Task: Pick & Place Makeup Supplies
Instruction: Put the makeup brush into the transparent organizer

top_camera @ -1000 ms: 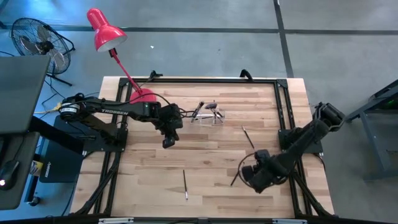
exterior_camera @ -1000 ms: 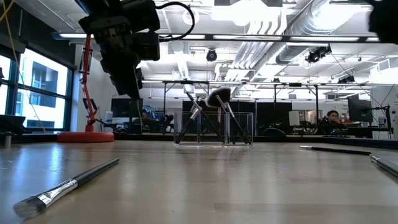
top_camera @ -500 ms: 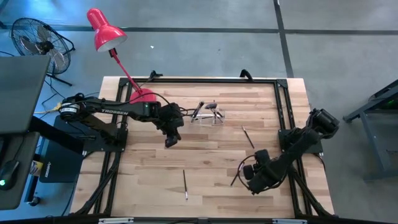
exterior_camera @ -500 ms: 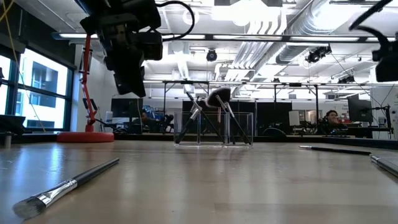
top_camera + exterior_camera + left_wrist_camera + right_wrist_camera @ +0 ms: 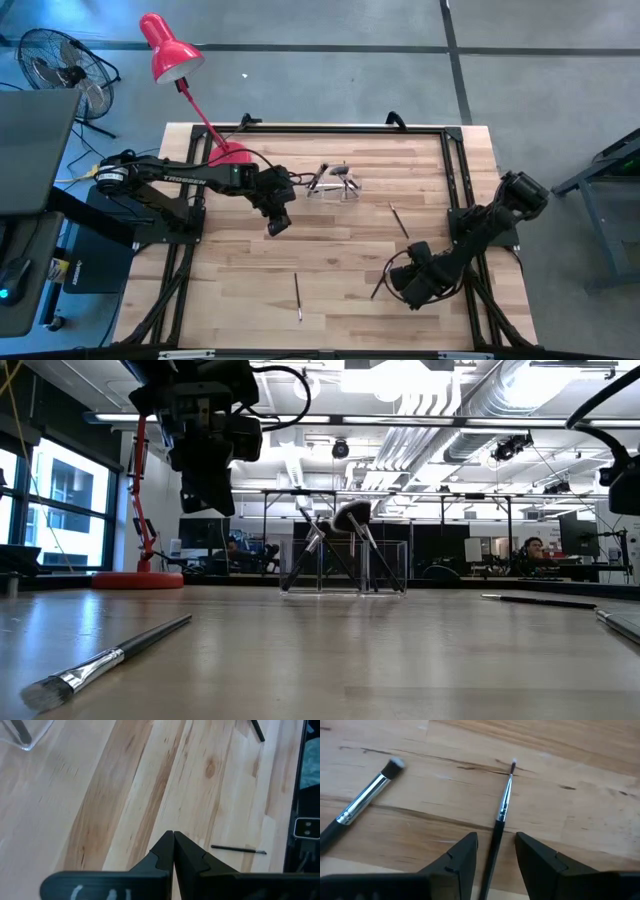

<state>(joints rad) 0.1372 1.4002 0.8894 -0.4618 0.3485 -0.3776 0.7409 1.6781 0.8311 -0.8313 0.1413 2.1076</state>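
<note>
While the left gripper hangs above bare table with its fingers pressed together on nothing, the right gripper sits low near the table's right side, fingers spread to either side of a thin liner. A silver-ferruled brush lies just beside it. Another brush rests alone toward the front edge, and a thin one lies right of centre. More brushes stand leaning in a clear holder near the back.
</note>
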